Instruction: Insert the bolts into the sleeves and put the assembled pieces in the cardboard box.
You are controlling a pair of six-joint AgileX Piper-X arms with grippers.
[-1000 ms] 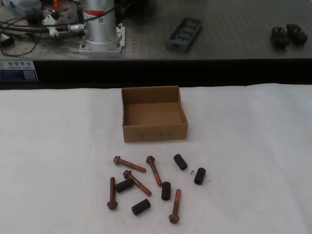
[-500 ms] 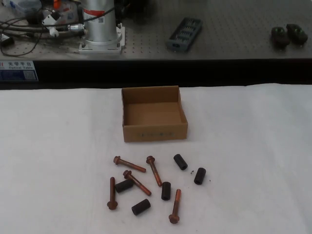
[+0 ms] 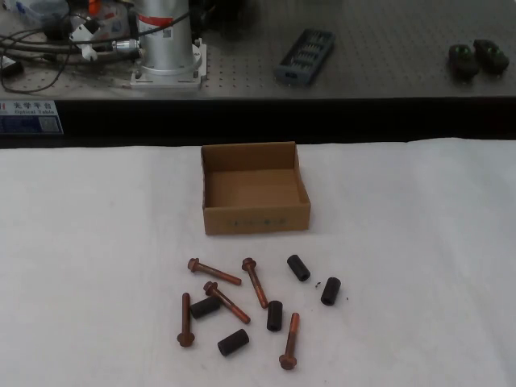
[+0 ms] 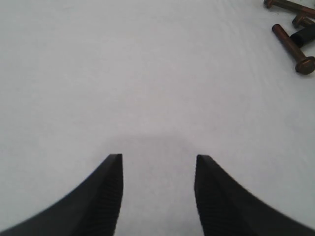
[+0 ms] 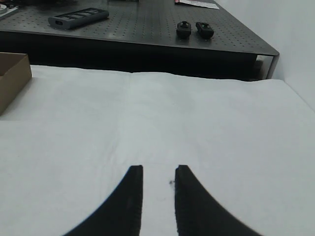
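On the counter (image 3: 89, 242), bolts (image 3: 255, 283) and sleeves (image 3: 298, 268) lie loose just before the empty cardboard box (image 3: 256, 218), nothing assembled yet; my left hand (image 4: 158, 157) hangs wide open near the bolts, ready to pick; my right hand (image 5: 158, 168), slightly parted, holds nothing.

The left gripper (image 4: 158, 157) points forward and down. Its two dark jaws stand well apart with nothing between them, and their inner faces are finely ribbed. Both curve inward from the wrist and end in blunt, squared tips at the same height.

The right gripper (image 5: 158, 168) is held at a flatter angle, facing forward. Its jaws are parted by only a narrow gap, again with nothing between them, and their tips are level with each other.
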